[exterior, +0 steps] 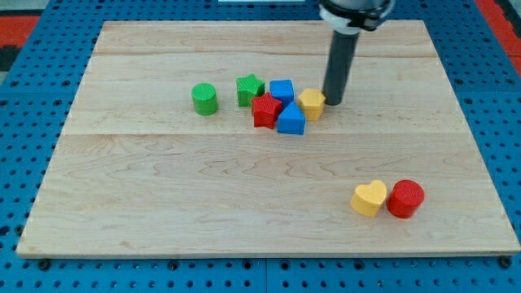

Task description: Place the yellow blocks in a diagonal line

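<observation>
Nearest the view's bottom, at about 4 o'clock from the middle of the wooden surface (163,212), sit two blocks side by side and touching: a yellow heart (369,198) and, at its 3 o'clock, a red cylinder (405,198). They lie well apart from everything else.

Farther up, just above the surface's middle, is a tight cluster. Its nearest member is a blue block (291,119) of a wedge-like shape, touching a red star (266,110) at its 9 o'clock. Behind these stand a green star (249,89) and a blue cube (282,90), the cube just at the green star's 3 o'clock. At the cluster's 3 o'clock edge sits the second yellow block (311,103), whose shape reads as roughly hexagonal, though that is hard to tell; it touches the blue wedge. A green cylinder (204,98) stands alone at the cluster's 9 o'clock, near but apart.

The arm carries no end effector with jaws, so there is nothing to be apart or together; it ends in a dark rod coming down from 12 o'clock. The tip (332,102) rests on the surface just at the 3 o'clock side of the upper yellow block, touching it or nearly so.

Relative to each other, the heart lies at roughly 5 o'clock from the upper yellow block.
</observation>
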Robot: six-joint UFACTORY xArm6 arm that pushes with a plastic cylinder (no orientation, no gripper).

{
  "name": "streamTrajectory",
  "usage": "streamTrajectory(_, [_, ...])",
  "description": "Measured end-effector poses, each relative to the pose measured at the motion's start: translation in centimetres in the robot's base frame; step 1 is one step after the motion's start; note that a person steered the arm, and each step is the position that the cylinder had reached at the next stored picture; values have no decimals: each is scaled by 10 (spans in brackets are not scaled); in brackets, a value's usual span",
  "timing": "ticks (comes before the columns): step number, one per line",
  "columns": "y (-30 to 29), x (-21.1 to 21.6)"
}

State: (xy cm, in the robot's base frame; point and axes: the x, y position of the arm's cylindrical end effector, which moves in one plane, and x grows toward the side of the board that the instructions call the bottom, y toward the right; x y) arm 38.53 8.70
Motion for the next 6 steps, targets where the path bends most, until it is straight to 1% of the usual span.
streamTrajectory(1, [-27,11])
streamTrajectory(3, [-115,15])
streamTrajectory(4, [-147,38])
streamTrajectory(5, [-104,41])
streamTrajectory(6, [-44,48])
